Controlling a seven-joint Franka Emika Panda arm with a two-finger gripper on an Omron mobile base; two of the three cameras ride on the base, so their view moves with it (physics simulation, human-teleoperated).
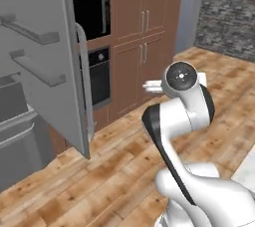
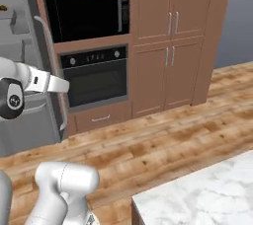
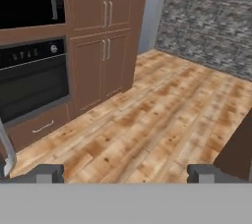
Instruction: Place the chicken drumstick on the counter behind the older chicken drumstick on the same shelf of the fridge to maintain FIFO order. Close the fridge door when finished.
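The fridge door (image 1: 45, 71) stands wide open at the left, its long silver handle (image 1: 84, 81) facing the room. The grey fridge (image 2: 20, 46) interior shows behind my arm. A small orange-brown bit (image 2: 3, 8) lies on an upper shelf at the picture's edge; I cannot tell what it is. A corner of the white marble counter (image 2: 197, 189) sits at the lower right. The chicken drumstick is out of view. My gripper (image 3: 125, 174) is open and empty, its fingertips (image 3: 47, 173) wide apart, aimed over the wooden floor toward the cabinets.
A black built-in oven (image 2: 96, 78) and microwave (image 2: 86, 17) sit right of the fridge, then tall brown cabinets (image 2: 170, 46). A grey stone wall (image 3: 211, 16) closes the far side. Wooden floor (image 3: 147, 120) lies open between fridge and counter.
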